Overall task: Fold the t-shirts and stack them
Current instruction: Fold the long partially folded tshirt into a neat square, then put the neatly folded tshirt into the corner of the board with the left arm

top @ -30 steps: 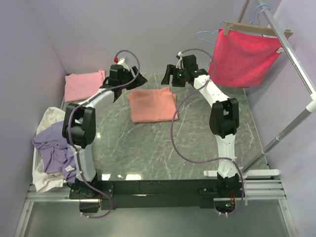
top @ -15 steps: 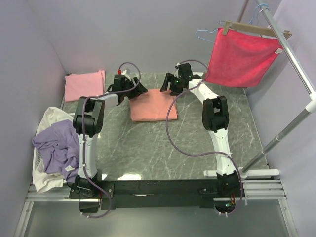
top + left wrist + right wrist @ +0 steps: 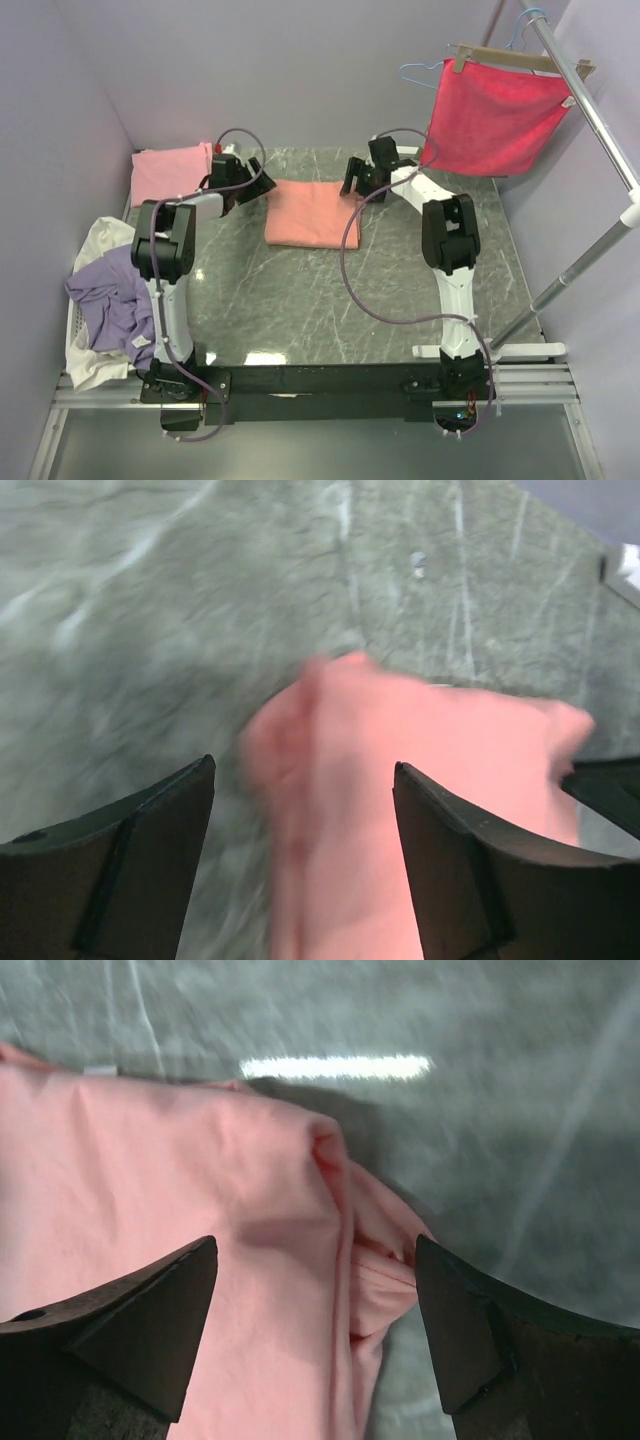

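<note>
A folded salmon-orange t-shirt (image 3: 312, 212) lies flat at the back middle of the table. My left gripper (image 3: 252, 183) is open over its back left corner; in the left wrist view the shirt (image 3: 400, 810) shows between the wide-apart fingers (image 3: 150, 850). My right gripper (image 3: 357, 180) is open over its back right corner, where layered edges (image 3: 385, 1260) bunch. A folded light pink t-shirt (image 3: 170, 172) lies at the back left. A lavender shirt (image 3: 112, 290) and a cream shirt (image 3: 100, 240) sit crumpled in a basket at the left.
A crimson cloth (image 3: 495, 115) hangs from a hanger on a metal rack (image 3: 590, 120) at the back right. The white basket (image 3: 75, 335) stands on the table's left edge. The marble tabletop (image 3: 330, 300) stretches toward the arm bases.
Both grippers have come down from above the shirt's back edge and spread outward to its two back corners. The shirt lies in the same place.
</note>
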{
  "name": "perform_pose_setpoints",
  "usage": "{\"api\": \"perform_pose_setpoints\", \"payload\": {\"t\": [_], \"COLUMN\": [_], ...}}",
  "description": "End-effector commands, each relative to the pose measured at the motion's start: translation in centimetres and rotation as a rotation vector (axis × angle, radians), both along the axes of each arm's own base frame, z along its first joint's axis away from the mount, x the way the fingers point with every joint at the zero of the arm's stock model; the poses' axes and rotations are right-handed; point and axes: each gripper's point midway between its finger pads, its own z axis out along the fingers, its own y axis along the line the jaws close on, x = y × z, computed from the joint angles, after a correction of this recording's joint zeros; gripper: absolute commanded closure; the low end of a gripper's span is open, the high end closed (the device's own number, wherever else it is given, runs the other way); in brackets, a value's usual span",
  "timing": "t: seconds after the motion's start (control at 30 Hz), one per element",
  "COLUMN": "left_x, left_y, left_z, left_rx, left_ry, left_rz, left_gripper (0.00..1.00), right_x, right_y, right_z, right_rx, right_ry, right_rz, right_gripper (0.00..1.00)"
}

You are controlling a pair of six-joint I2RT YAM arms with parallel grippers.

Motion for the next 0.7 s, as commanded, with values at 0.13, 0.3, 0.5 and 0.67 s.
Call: {"api": "perform_pose_setpoints", "payload": {"t": [0.13,0.3,0.5,0.67], "left_x": [-3.2,-6.3,-7.7,-8.7], "left_y": [3.0,1.5,-0.1,-0.4], "left_z": [7.0,5.3,0.9,-1.9], "left_rx": [0.072,0.039,-0.004,-0.018], "left_ry": [-0.127,-0.07,0.025,0.08], "left_rz": [0.089,-0.009,-0.076,-0.099], "left_gripper": [0.2,0.2,0.2,0.18], "right_x": [-2.1,-4.7,-7.2,-8.0], "right_y": [-2.9,-3.4,-3.2,-2.5], "right_z": [7.5,6.9,4.9,3.3], "right_rx": [-0.025,-0.029,0.008,0.038], "right_ry": [-0.168,-0.133,-0.076,-0.035], "right_rz": [-0.026,-0.03,-0.012,0.018], "right_gripper": [0.13,0.12,0.11,0.11]}}
